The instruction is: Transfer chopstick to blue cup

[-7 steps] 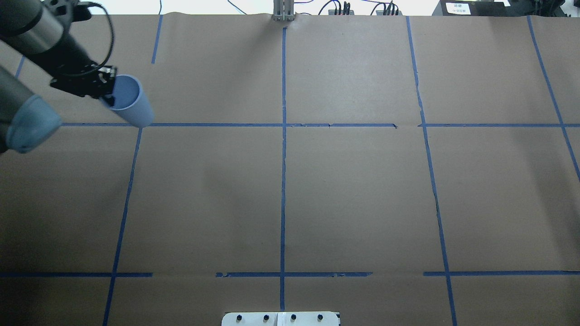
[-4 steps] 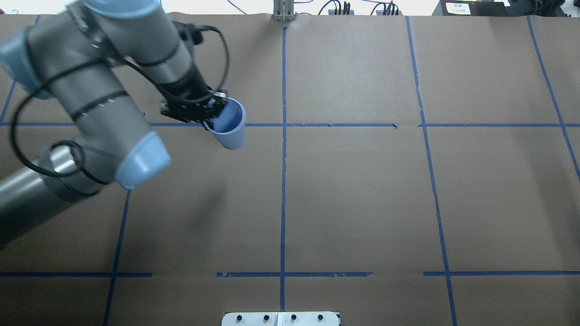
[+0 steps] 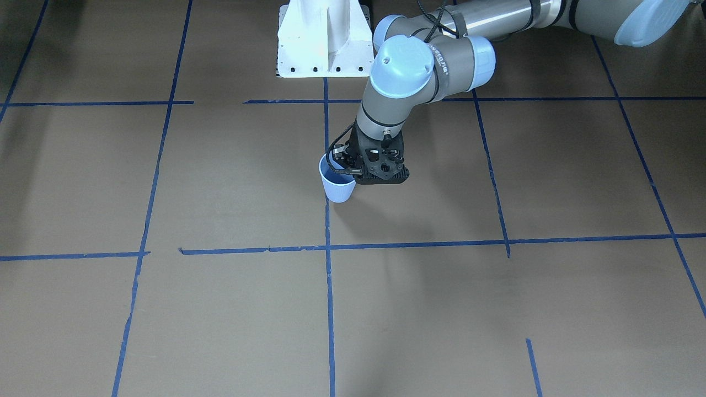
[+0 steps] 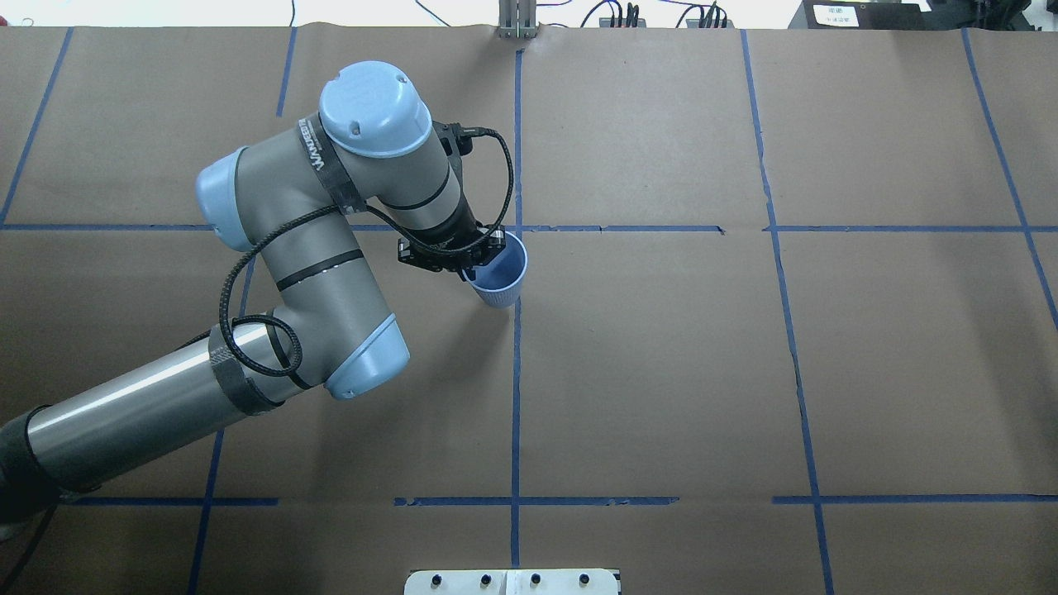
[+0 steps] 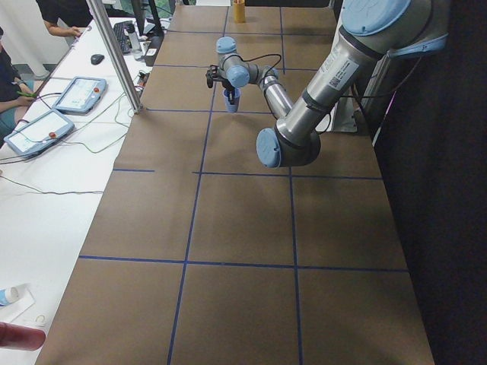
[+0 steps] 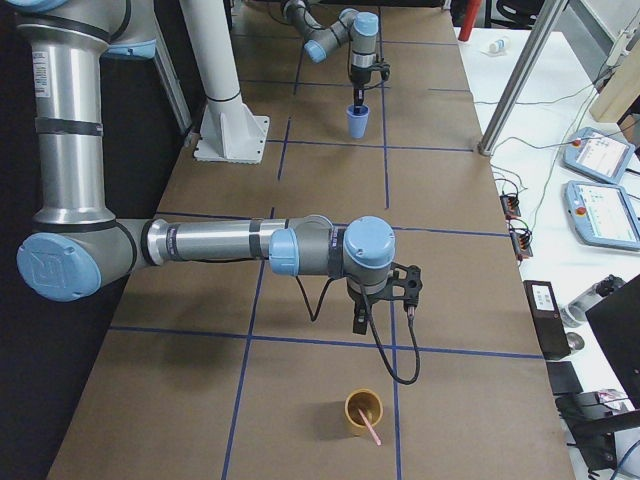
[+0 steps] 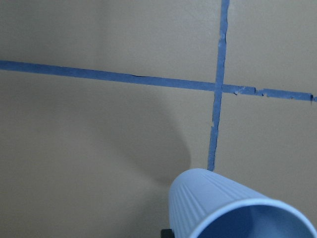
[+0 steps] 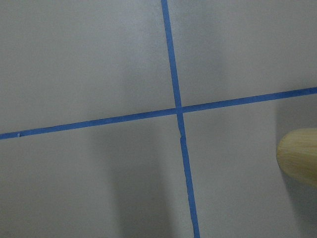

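Observation:
The blue cup (image 4: pixel 498 279) is upright at the table's centre tape line, and it also shows in the front view (image 3: pixel 337 186) and the left wrist view (image 7: pixel 233 210). My left gripper (image 4: pixel 469 266) is shut on its rim. I cannot tell whether the cup's base touches the table. The pale pink chopstick (image 6: pixel 370 430) stands in a tan cup (image 6: pixel 362 414) at the table's right end. My right gripper (image 6: pixel 362 318) hovers just beside that cup, and I cannot tell whether it is open or shut. The tan cup's edge (image 8: pixel 299 156) shows in the right wrist view.
Blue tape lines cross the brown paper table. The white robot base (image 3: pixel 324 41) stands at the near edge. A metal post (image 6: pixel 520 70) and the operators' tablets (image 6: pixel 605 185) lie beyond the far edge.
My left arm has swung from the table's far left corner to the centre line, carrying the blue cup in its gripper.

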